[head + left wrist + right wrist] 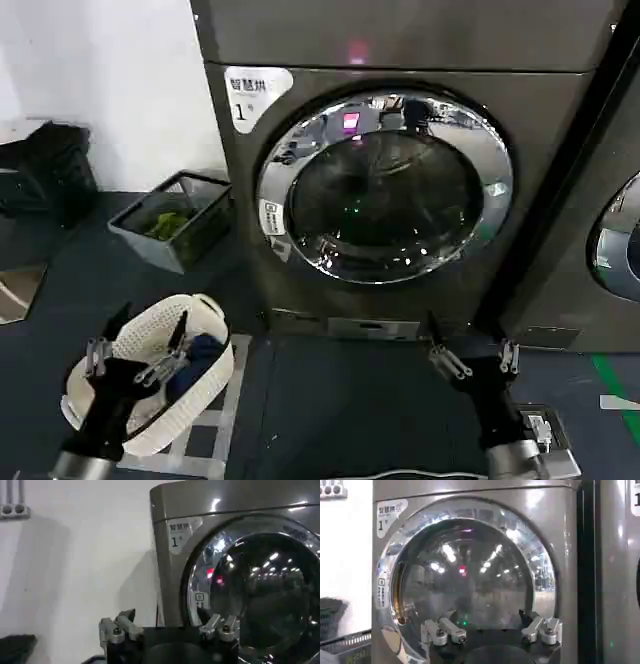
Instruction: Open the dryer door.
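The dryer [300,40] is a dark grey-brown front loader with a white "1" label [250,95] and a pink light [356,52]. Its round dryer door [385,185], chrome rim around dark glass, sits flush against the front. My right gripper [470,345] hangs open low in front of the machine, below the door's right side, apart from it. In the right wrist view the dryer door [465,575] faces the open right gripper [490,620]. My left gripper [138,340] stays open over the white basket. The left wrist view shows the left gripper [167,617] before the dryer [210,500].
A white laundry basket [215,385] with dark clothes stands at front left. A grey bin [175,215] with green contents sits by the wall, a black bag [50,165] farther left. The neighbouring machine [600,230] stands close on the right. A dark mat [340,410] lies before the dryer.
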`<control>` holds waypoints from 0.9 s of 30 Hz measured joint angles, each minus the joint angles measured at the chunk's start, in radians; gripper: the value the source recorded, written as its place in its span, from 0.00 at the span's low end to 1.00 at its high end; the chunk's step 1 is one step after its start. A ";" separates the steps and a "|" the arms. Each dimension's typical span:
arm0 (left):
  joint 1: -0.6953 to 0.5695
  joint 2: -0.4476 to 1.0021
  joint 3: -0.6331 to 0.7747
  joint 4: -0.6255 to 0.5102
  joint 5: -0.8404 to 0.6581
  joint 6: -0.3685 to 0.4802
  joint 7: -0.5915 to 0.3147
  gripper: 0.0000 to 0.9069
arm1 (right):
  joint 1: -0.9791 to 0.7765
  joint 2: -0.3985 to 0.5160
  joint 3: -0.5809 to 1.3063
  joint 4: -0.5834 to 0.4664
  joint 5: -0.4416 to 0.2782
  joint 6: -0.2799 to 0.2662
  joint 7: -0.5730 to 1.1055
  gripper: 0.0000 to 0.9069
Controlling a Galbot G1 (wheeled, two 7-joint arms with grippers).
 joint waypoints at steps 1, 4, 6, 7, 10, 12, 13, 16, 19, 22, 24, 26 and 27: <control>0.003 0.002 0.001 -0.003 -0.008 0.009 0.001 1.00 | 0.007 -0.008 0.006 0.002 0.022 -0.021 -0.020 1.00; 0.011 0.011 0.002 -0.024 -0.011 0.045 0.002 1.00 | 0.056 -0.057 0.013 -0.014 0.117 -0.077 -0.093 1.00; 0.008 0.018 -0.004 -0.033 -0.006 0.050 0.005 1.00 | 0.107 -0.102 0.005 -0.040 0.172 -0.097 -0.138 1.00; 0.007 0.020 -0.005 -0.036 -0.005 0.051 0.007 1.00 | 0.137 -0.129 -0.003 -0.057 0.185 -0.099 -0.157 1.00; 0.014 0.018 -0.006 -0.045 0.002 0.052 0.011 1.00 | 0.235 -0.219 -0.034 -0.127 0.172 -0.103 -0.202 1.00; 0.021 0.016 -0.005 -0.052 0.021 0.055 0.019 1.00 | 0.300 -0.277 -0.064 -0.168 0.178 -0.125 -0.209 1.00; 0.023 0.013 -0.005 -0.055 0.023 0.060 0.020 1.00 | 0.332 -0.303 -0.077 -0.186 0.193 -0.133 -0.216 1.00; 0.025 0.006 -0.003 -0.063 0.029 0.066 0.022 1.00 | 0.431 -0.366 -0.116 -0.247 0.266 -0.164 -0.239 1.00; 0.028 0.002 -0.002 -0.068 0.037 0.074 0.024 1.00 | 0.547 -0.414 -0.165 -0.318 0.294 -0.181 -0.270 1.00; 0.026 -0.002 -0.004 -0.070 0.051 0.094 0.014 1.00 | 0.666 -0.434 -0.227 -0.386 0.315 -0.206 -0.277 1.00; 0.031 -0.001 -0.005 -0.077 0.048 0.106 0.012 1.00 | 0.738 -0.436 -0.276 -0.427 0.315 -0.203 -0.303 1.00; 0.032 -0.002 -0.008 -0.081 0.046 0.114 0.012 1.00 | 0.810 -0.431 -0.330 -0.476 0.319 -0.196 -0.328 1.00; 0.032 -0.003 -0.008 -0.084 0.047 0.116 0.012 1.00 | 0.842 -0.426 -0.356 -0.500 0.320 -0.186 -0.347 1.00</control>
